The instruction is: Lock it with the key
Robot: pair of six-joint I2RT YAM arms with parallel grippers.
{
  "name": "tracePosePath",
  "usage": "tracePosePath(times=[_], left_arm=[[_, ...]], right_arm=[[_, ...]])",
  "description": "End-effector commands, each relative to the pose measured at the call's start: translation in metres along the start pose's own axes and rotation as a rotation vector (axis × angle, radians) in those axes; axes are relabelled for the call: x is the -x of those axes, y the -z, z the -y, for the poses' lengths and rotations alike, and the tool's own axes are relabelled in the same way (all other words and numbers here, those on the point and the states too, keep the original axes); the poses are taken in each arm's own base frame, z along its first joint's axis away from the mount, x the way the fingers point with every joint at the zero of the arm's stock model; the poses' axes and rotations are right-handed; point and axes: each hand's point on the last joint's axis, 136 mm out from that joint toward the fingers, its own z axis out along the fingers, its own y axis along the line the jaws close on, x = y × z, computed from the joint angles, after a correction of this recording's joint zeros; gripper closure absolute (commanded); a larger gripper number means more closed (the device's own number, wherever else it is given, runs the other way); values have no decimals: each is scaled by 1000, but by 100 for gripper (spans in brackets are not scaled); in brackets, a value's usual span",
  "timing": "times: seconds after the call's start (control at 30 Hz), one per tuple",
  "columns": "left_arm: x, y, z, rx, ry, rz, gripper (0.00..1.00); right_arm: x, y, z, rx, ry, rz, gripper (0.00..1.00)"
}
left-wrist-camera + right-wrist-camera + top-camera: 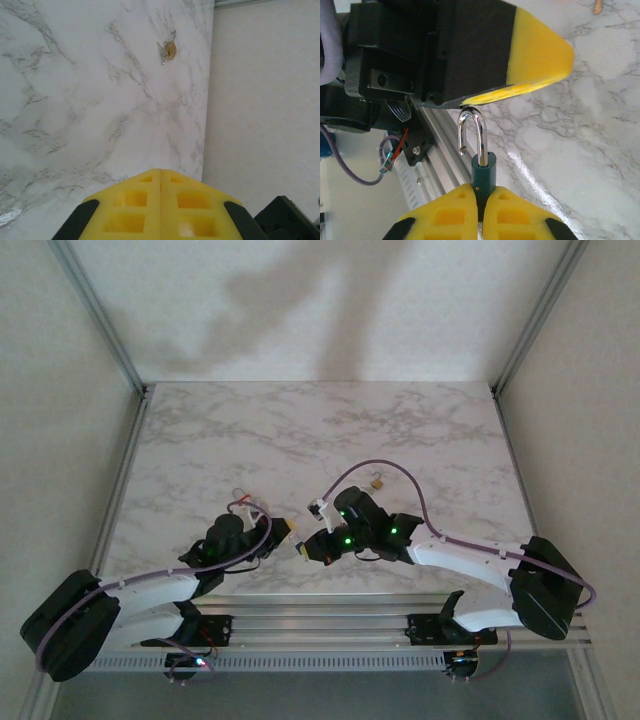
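The right gripper (481, 194) is clamped on the padlock (483, 172), its two yellow fingers squeezing the dark green body from either side low down. The lock sits upright in that grip, above the near edge of the marble-patterned table (300, 430), where the two arms meet. Its shackle (479, 125) is a polished steel hoop standing at 12 o'clock from the body. One leg is sunk in the body and the other hangs free with its notched end clear, so the lock is open.

The left gripper (161, 181) has its fingers pressed together on nothing. In the right wrist view its blunt yellow tip lies right over the crown of the shackle, at or very near contact.

The small brass object lying flat on the table is most likely a second padlock (169, 50), though it is too small to be sure. It is at about 1 o'clock from the two grippers and well apart from them.

I judge the step in hand to be steadying the lock and closing the shackle. The next move calls for a straight push toward 6 o'clock along the shackle's legs, since smooth rounded steel could slide off the moulded plastic finger. The right grip has to stay firm on the slick painted body. Picking up the small brass object would need a pinch off a hard, glossy surface.
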Motion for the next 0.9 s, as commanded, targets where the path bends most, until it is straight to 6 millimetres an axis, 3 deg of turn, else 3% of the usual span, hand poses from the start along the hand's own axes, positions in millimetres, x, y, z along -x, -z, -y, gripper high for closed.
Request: tracePosePath(times=[0.0,0.1,0.33,0.4,0.73,0.87], left_arm=[[8,7,16,-72,-43,41,100],[9,12,21,-87,-65,48,91],[10,29,29,-114,-113,66,50],[7,31,32,-124,-135,51,43],[-6,37,25,-154,-154,6,44],[-6,39,32,-182,-160,4,53]], right_arm=[[-1,2,-3,37,-17,-5,100],[-2,1,3,22,-39,-14,100],[-4,0,12,16,-65,-25,100],[-5,-1,13,33,-85,-31,100],[3,-1,4,123,-123,-24,100],[2,-4,5,128,-135,-39,100]])
